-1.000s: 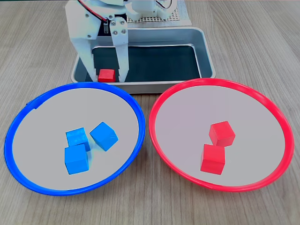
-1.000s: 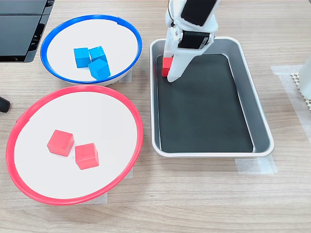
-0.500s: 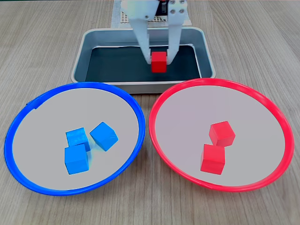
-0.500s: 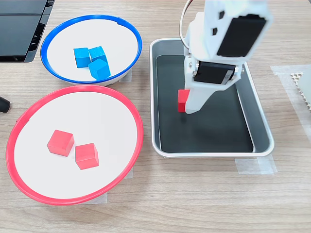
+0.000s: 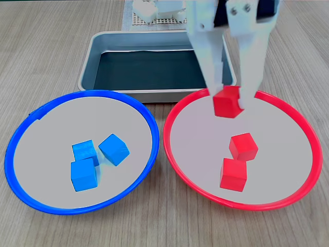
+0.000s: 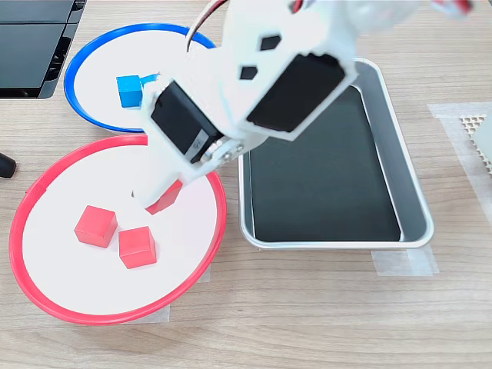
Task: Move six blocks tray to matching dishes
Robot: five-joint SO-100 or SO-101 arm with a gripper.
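Wood-grain table. Gripper (image 5: 230, 101), a second ago in the tray (image 5: 97, 49) around the last red block (image 5: 227, 101), now holds it pinched over the red-rimmed dish (image 5: 308, 134), beside two reds. Tray empty; blue-rimmed dish (image 5: 31, 116) has three blues. Release remains.

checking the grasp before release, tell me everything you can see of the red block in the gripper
The held red block is a small bright red cube of smooth, plastic-looking material, with no markings visible. It sits clamped between the white fingers of the gripper, tilted slightly, hanging above the pale centre of the red-rimmed dish near its tray-side rim, apart from the two red blocks lying there. In another fixed view the arm hides much of it, leaving a red corner showing. Only the fingers touch it.
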